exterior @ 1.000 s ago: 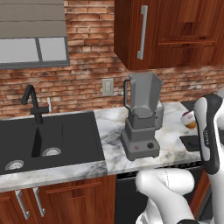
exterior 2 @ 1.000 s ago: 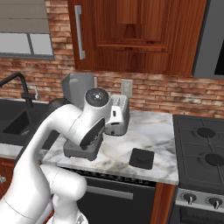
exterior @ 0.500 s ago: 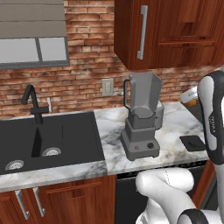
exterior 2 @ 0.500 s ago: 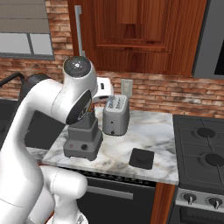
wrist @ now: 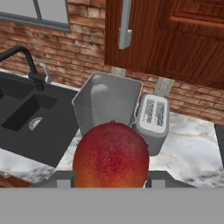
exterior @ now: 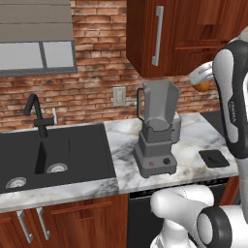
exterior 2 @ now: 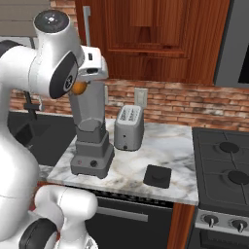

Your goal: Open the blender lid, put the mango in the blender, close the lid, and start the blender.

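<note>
My gripper (wrist: 111, 186) is closed on the mango (wrist: 111, 155), which sits large and red-orange between the fingers in the hand view; from the left base view the fruit shows as a small orange patch (exterior: 203, 85) at the end of my raised arm, high and to the right of the blender (exterior: 157, 128), and from the right base view it appears as an orange spot (exterior 2: 79, 87) beside the top of the jar. In the hand view the open mouth of the blender jar lies just beyond and below the mango, with no cap on its rim. The blender stands upright on the marble surface (exterior: 193, 140), its red button and black knob facing the front edge. The blender lid (exterior 2: 157, 175) lies flat on the surface, apart from the blender, toward the stove (exterior 2: 226, 165). A toaster (exterior 2: 128, 128) stands just beside the blender, near the brick wall. The black sink (exterior: 53, 155) with its dark faucet (exterior: 38, 116) lies on the other side of the blender. Dark wooden cabinets (exterior 2: 155, 39) hang above the surface.
</note>
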